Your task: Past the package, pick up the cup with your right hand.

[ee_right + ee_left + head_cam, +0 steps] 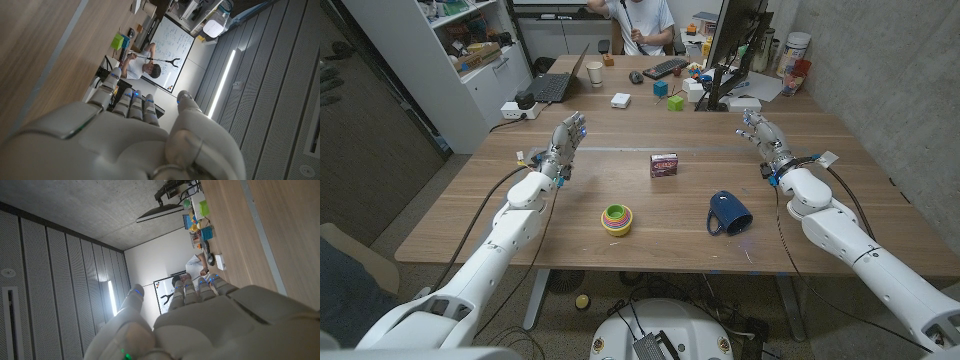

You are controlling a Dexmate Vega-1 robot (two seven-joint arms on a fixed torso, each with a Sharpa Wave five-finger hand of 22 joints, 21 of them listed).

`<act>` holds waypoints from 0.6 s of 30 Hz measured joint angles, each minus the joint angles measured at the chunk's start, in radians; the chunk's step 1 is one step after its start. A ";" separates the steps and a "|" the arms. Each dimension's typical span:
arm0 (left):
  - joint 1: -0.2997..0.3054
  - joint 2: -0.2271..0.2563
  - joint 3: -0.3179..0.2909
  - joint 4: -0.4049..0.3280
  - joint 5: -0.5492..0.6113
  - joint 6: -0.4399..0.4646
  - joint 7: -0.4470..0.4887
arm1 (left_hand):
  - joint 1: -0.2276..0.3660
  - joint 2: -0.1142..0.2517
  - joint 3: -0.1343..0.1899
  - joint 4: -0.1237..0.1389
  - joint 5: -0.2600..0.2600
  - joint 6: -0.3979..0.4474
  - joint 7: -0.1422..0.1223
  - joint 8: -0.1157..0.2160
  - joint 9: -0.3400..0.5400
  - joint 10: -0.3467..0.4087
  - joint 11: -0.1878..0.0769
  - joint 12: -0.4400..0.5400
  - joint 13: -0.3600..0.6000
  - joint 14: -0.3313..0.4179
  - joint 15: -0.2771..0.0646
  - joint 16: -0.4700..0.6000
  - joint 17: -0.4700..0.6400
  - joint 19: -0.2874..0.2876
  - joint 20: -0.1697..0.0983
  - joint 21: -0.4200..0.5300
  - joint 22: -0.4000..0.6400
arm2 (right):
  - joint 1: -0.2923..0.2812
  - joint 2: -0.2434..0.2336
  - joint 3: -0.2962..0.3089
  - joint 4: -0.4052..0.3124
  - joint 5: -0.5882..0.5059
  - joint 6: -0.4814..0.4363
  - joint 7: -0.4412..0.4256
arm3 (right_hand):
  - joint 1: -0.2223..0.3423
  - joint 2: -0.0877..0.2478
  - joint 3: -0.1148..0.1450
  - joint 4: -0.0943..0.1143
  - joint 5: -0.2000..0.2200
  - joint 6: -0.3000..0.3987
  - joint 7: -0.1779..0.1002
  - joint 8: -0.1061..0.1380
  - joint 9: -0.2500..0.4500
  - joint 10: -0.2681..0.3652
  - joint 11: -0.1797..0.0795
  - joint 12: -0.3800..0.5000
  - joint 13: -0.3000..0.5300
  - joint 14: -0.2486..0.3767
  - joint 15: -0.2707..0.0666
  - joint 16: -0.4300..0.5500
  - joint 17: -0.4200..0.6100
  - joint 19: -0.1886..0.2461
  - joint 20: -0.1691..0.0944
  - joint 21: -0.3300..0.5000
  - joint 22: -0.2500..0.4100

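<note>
The task looks to be at its very start: neither hand has touched anything. The right hand [761, 134] hangs over the tabletop [840, 150] on the robot's right, fingers apart and holding nothing, well apart from the cup [730, 213]. The left hand [565, 138] hangs likewise on the other side, fingers extended and holding nothing. The cup, dark blue, lies on its side near the front edge, its mouth turned toward the robot's right; the small dark package [664, 165] stands farther back and toward the middle, apart from it. By judgement, the next move calls for the right hand to draw back toward the robot and inward, come down over the cup and close around its body or rim; lying tipped, it may roll if nudged. A stack of coloured rings [616, 219] sits near the cup's level, leftward. The tabletop is pale wood planks; behind it a desk bears a laptop [555, 85], keyboard [666, 68] and monitor [738, 40], with a person [638, 20] seated beyond and concrete walls around.
</note>
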 measured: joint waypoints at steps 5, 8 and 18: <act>0.042 0.020 -0.014 -0.074 0.000 0.017 0.024 | 0.001 0.001 0.000 0.000 0.000 -0.004 0.004 0.000 0.000 0.000 0.000 0.000 0.000 0.000 0.000 0.000 0.000 -0.004 0.004 0.000 0.000 | -0.049 -0.047 0.019 -0.097 -0.021 -0.069 -0.042 | 0.000 -0.029 -0.014 -0.014 0.000 0.024 -0.006 0.008 0.000 0.022 0.006 0.005 0.000 0.040 0.038 0.007 -0.005 -0.003 0.050 -0.005 0.000; 0.067 0.033 -0.021 -0.119 0.000 0.032 0.046 | 0.005 0.005 0.004 -0.004 0.000 -0.011 0.007 0.000 0.000 0.000 0.000 0.000 0.000 0.000 0.000 0.000 0.000 -0.005 0.005 0.000 0.000 | -0.087 -0.080 0.036 -0.162 -0.034 -0.115 -0.069 | -0.001 -0.036 -0.016 -0.024 0.000 0.032 -0.007 0.008 0.000 0.028 0.007 0.005 0.000 0.060 0.062 0.011 -0.009 -0.009 0.056 -0.006 0.000; 0.107 0.072 -0.032 -0.202 -0.002 0.082 0.092 | 0.005 0.005 0.004 -0.004 0.000 -0.013 0.005 0.000 0.000 0.000 0.000 0.000 0.000 0.000 0.000 0.000 0.000 -0.005 0.005 0.000 0.000 | -0.258 -0.203 0.123 -0.417 -0.098 -0.286 -0.169 | 0.013 -0.050 -0.020 -0.037 0.004 0.042 -0.033 0.008 0.000 0.030 0.009 0.005 0.000 0.079 0.121 0.011 -0.014 -0.009 0.055 -0.006 0.003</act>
